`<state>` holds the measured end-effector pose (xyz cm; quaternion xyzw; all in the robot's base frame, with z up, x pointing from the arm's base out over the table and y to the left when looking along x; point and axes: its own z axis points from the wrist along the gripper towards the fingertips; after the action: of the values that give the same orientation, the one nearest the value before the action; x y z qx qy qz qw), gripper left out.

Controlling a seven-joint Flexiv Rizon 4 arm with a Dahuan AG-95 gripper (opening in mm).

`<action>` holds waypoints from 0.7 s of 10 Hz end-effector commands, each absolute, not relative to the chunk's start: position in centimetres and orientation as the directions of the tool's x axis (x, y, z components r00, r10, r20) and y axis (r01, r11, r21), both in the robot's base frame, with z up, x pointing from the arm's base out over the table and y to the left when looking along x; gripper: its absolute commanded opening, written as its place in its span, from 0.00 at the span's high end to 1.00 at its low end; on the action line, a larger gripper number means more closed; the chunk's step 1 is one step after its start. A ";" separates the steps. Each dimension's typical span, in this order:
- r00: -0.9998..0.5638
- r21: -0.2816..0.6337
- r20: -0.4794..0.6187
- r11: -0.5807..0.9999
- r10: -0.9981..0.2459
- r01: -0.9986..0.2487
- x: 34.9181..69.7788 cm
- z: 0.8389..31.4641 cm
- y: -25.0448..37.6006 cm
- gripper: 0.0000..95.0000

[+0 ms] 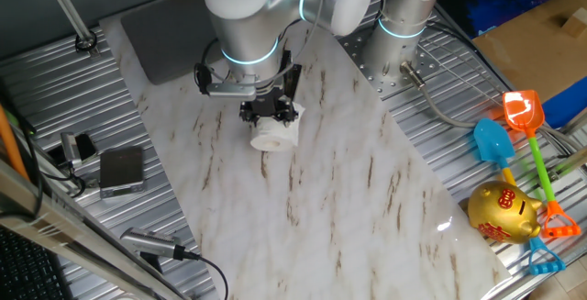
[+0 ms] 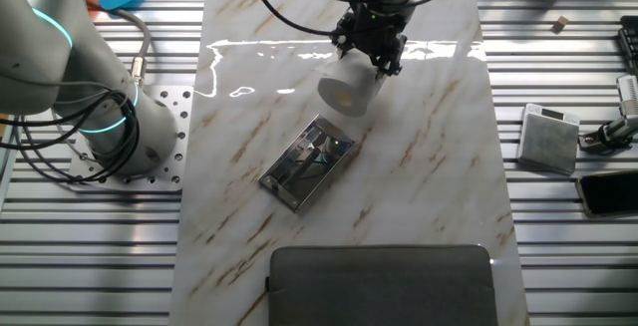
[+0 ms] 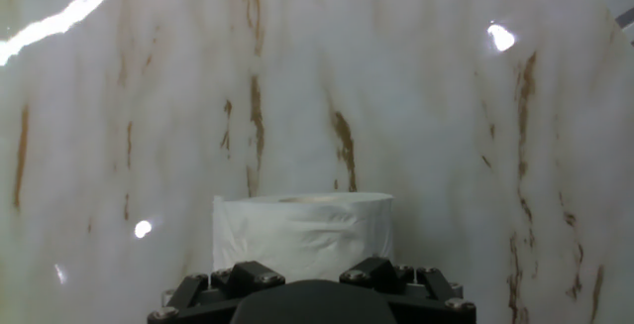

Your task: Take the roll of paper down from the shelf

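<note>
Black claw [image 3: 311, 286] grips the roll of paper [image 3: 302, 233], fingertips hidden behind it, clear of the shelf [image 2: 307, 163].

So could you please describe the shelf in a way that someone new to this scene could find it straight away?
Start at the marble-patterned tabletop and look near its middle, between the held roll of paper and the large grey mat. The shelf is the small dark rectangular stand lying at an angle, the only glossy, reflective thing on the marble.
</note>
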<state>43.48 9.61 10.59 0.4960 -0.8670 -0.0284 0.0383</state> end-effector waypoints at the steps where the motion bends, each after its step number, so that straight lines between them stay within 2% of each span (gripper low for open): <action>1: -0.496 0.091 0.044 0.498 -0.867 -0.862 43.4 10.6 9.6 1.00; 7: -0.532 0.072 0.059 0.535 -0.845 -0.842 43.5 10.3 9.5 1.00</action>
<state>43.32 9.49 10.41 0.4851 -0.8733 -0.0223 0.0393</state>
